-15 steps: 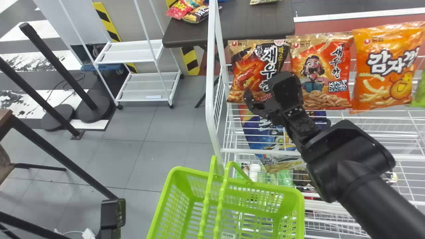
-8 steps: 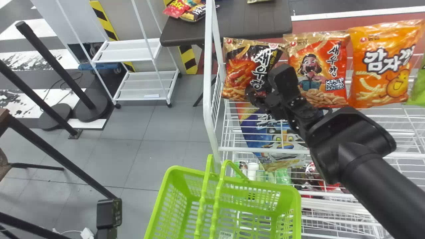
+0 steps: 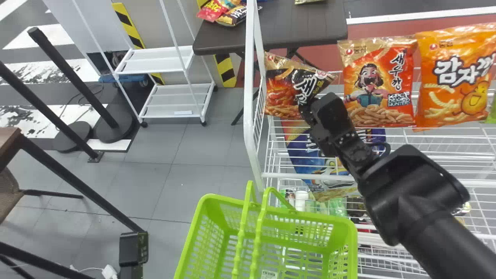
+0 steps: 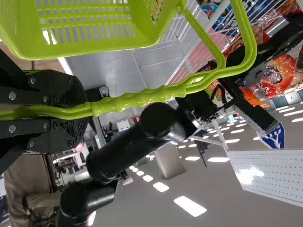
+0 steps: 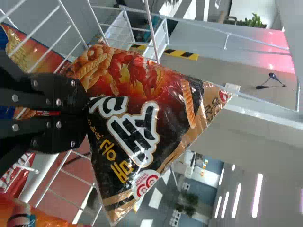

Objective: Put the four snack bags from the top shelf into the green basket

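At the left end of the top shelf, my right gripper (image 3: 304, 108) is shut on the lower edge of the black shrimp snack bag (image 3: 282, 90), which is tilted and creased. In the right wrist view the gripper (image 5: 86, 113) pinches that bag (image 5: 142, 109). To its right stand a red-orange bag (image 3: 378, 83), an orange bag (image 3: 453, 77) and a part of a green bag (image 3: 491, 113). The green basket (image 3: 345, 228) is below, in front of the rack. A black part of my left gripper (image 3: 133, 248) is at the bottom edge; the left wrist view has the gripper (image 4: 78, 111) shut on the basket handle (image 4: 142, 98).
The rack's white post (image 3: 248, 85) rises left of the held bag. Under the top shelf lies a blue snack bag (image 3: 310, 159). Behind are a dark table (image 3: 302, 27) and a white cart (image 3: 170, 99); black barrier posts (image 3: 73, 77) stand at the left.
My right gripper's fingers have shut on the black bag, which was upright and flat a second ago and now leans and folds. The other bags remain on the shelf.
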Controlling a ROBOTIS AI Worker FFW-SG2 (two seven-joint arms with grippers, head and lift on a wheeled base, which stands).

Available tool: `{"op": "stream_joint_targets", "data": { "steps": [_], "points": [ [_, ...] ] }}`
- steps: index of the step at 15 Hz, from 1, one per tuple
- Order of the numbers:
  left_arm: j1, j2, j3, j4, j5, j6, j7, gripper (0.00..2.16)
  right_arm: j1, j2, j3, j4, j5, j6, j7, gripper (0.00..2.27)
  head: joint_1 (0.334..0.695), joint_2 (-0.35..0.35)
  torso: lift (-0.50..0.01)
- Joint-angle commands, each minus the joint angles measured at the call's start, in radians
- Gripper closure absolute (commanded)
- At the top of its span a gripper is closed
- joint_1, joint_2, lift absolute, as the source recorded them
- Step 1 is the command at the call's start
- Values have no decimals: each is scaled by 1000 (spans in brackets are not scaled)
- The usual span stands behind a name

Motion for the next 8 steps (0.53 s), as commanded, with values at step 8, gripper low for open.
{"op": "stream_joint_targets", "data": {
  "steps": [8],
  "points": [
    [-40, 21, 0, 29, 7, -3, 12, 2138, 338, 7, -159, -502, 74, 84, 17, 2253, 695, 207, -1]
  ]
}}
